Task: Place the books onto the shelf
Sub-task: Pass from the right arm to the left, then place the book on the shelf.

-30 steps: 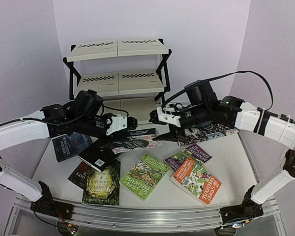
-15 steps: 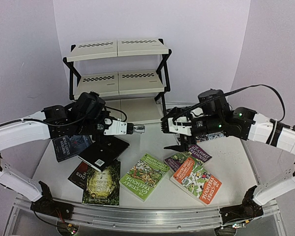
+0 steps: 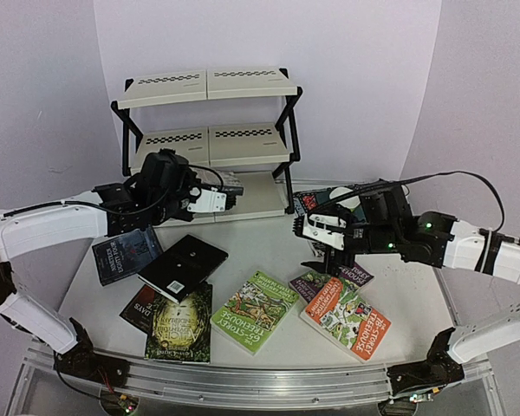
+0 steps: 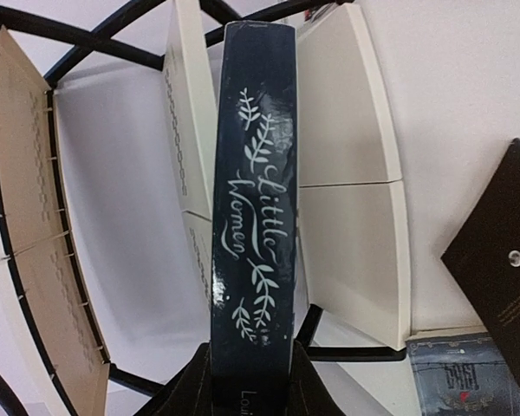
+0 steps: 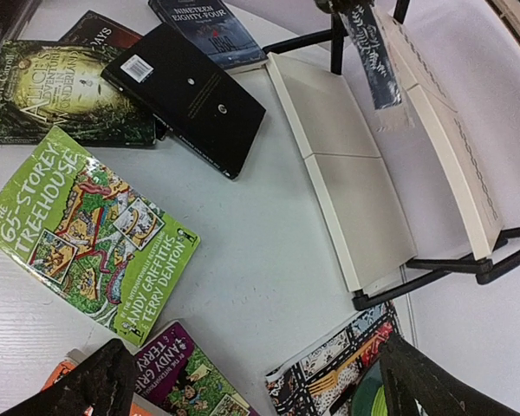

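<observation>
Jaws on the left arm point(image 3: 52, 227) are nipped nearly closed on the lower end of the dark blue book point(image 4: 251, 217), held edge-on just before the shelf point(image 3: 243, 143), so I would ease it in level over the bottom tier point(image 3: 256, 198), clear of the black frame point(image 3: 289, 178), and release only once it rests on the panel. Right jaws stand wide apart and empty above the tabletop point(image 3: 260, 247), near the purple book point(image 3: 360, 276). From above the wrist hides most of the held book, and I cannot tell how far its far end sits from the panel.
</observation>
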Robot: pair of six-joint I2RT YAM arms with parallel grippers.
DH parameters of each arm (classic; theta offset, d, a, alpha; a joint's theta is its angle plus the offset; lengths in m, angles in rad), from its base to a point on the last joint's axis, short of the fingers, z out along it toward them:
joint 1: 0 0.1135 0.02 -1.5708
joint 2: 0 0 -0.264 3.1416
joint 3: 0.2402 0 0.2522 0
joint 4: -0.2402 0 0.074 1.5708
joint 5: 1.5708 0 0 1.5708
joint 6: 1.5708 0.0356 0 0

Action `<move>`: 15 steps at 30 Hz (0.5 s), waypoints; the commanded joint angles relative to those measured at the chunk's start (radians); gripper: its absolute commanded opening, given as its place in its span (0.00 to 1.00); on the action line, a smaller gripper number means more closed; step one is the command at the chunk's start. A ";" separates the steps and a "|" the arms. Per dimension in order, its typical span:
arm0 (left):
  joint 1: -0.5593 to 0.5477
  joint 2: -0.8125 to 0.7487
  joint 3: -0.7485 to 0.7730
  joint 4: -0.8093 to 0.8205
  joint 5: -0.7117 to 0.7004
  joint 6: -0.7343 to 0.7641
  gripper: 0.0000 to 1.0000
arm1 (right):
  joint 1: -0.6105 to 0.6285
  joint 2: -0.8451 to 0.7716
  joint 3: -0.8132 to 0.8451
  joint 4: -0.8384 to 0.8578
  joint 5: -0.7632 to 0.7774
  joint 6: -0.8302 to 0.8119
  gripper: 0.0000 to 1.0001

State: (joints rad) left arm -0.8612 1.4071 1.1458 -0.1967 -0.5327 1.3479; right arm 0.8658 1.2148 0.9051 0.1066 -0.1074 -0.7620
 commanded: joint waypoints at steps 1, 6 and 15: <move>0.030 -0.035 0.078 0.298 -0.023 0.061 0.00 | 0.006 -0.050 -0.027 0.052 0.046 0.087 0.98; 0.038 -0.083 0.093 0.301 0.051 0.031 0.00 | 0.006 -0.057 -0.038 0.051 0.050 0.098 0.98; 0.131 -0.093 0.119 0.301 0.104 0.049 0.00 | 0.006 -0.045 -0.034 0.054 0.023 0.111 0.98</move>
State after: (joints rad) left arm -0.7883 1.3560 1.1690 -0.0399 -0.4454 1.3899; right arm 0.8658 1.1854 0.8696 0.1265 -0.0715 -0.6781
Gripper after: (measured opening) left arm 0.215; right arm 0.980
